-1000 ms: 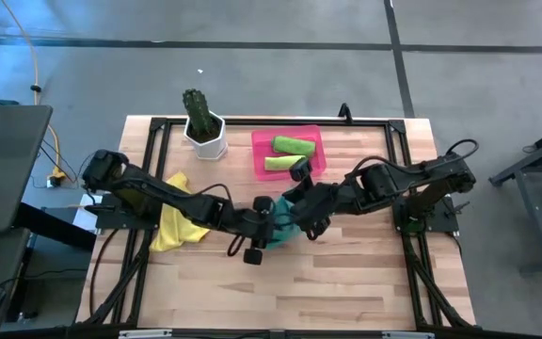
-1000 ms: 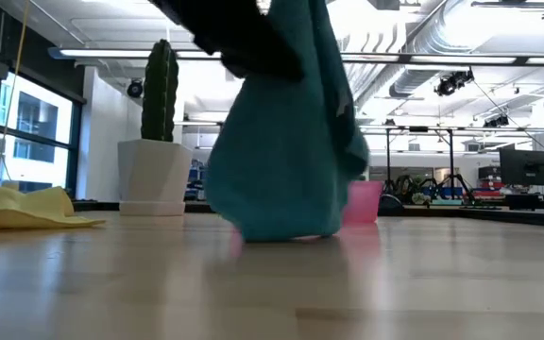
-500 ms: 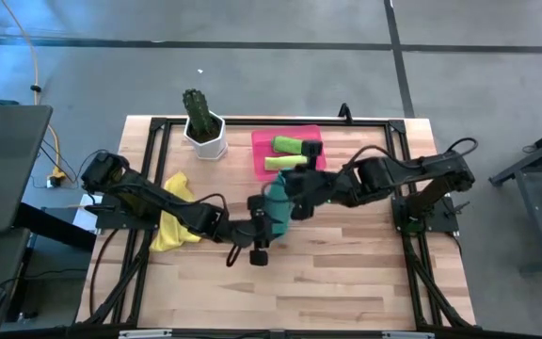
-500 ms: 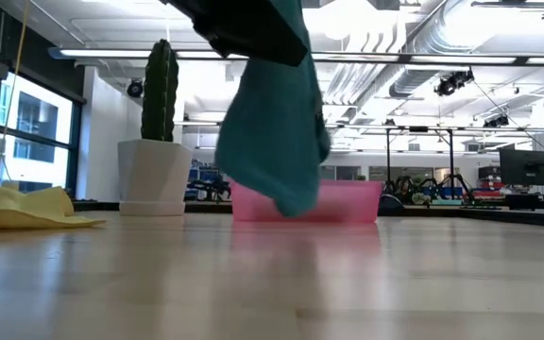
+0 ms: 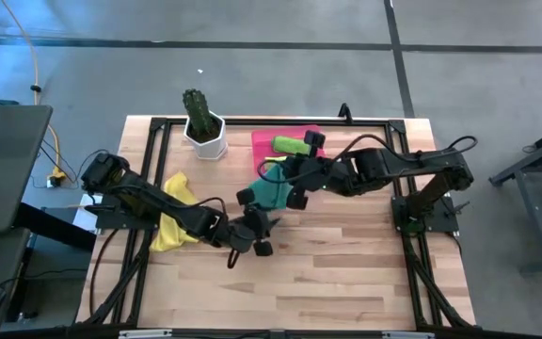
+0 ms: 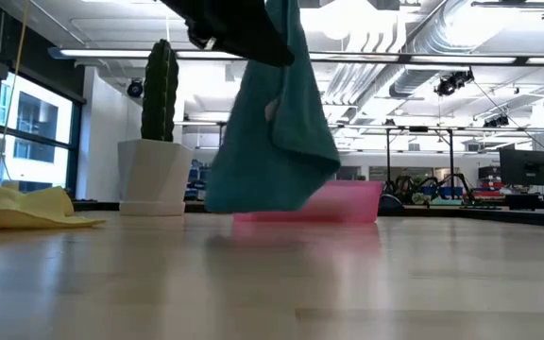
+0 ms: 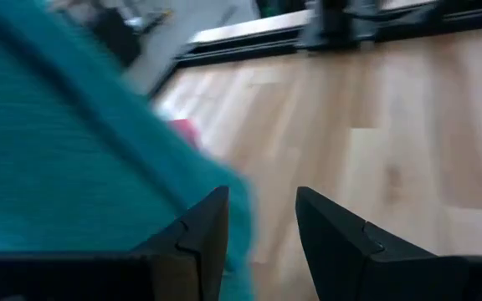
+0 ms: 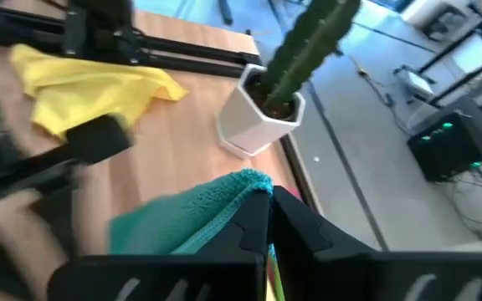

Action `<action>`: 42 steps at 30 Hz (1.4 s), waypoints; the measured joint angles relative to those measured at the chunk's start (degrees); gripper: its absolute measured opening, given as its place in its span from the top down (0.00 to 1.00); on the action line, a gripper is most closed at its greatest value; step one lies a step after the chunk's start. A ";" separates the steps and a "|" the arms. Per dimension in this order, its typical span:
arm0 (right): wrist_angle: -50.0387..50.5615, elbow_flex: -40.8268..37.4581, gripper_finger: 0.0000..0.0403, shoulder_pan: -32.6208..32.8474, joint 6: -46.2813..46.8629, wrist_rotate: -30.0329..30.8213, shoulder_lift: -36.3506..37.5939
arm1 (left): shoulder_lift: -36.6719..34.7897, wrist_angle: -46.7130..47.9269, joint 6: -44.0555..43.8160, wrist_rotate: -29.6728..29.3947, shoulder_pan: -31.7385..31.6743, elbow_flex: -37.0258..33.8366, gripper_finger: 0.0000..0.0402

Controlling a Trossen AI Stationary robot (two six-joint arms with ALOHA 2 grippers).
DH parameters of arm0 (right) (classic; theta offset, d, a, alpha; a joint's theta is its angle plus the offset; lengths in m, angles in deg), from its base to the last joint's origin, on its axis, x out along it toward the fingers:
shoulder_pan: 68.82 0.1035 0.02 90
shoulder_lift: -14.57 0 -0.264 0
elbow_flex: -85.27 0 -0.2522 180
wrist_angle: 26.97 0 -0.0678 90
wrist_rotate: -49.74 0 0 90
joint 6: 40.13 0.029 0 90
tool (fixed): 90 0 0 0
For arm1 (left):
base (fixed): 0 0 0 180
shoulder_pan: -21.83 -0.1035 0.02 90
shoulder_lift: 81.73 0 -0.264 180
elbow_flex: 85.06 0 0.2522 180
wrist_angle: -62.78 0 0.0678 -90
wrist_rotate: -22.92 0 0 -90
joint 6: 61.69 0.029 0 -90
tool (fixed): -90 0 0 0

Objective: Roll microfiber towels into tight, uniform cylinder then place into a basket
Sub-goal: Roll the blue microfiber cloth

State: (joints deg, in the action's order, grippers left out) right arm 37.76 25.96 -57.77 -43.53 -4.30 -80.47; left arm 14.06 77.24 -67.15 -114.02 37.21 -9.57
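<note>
A teal towel [image 5: 271, 193] hangs from my right gripper [image 5: 290, 185], which is shut on it just in front of the pink basket [image 5: 258, 155]. In the low view the towel [image 6: 272, 132] drapes down in front of the basket [image 6: 352, 203]. A lime green roll [image 5: 290, 144] lies in the basket. My left gripper [image 5: 257, 218] stands open just on the near side of the teal towel, which shows beside its fingers [image 7: 57, 150]; nothing is between them. A yellow towel [image 5: 170, 226] lies crumpled flat on the table's left part. My right gripper pinches a bunched upper edge of the teal towel [image 8: 245, 186] between its two shut fingers; one layer or several, I cannot tell. The fingers come from the table's right, slanting down. The towel hangs slack below them, its lower end [image 6: 263, 203] clear of the table.
A white pot with a green cactus [image 5: 205, 137] stands at the far edge, left of the basket. The table's near half is bare wood [image 5: 327, 273]. Black frame bars run along the table's edges [image 5: 252, 121].
My right gripper has gone toward the far edge and the basket, rolling at the wrist, and has carried the teal towel with it. The towel's lower end, on the table a second ago, now hangs clear. My left gripper has turned at the wrist and stayed open.
</note>
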 joint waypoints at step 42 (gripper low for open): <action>15.30 -0.04 1.00 -0.74 8.56 -9.26 -0.07 | -0.79 16.50 -9.91 12.00 0.43 0.51 1.00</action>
State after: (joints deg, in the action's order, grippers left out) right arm 53.05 25.92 -58.51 -34.97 -13.56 -80.54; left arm 13.27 93.74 -77.06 -102.01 37.63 -9.06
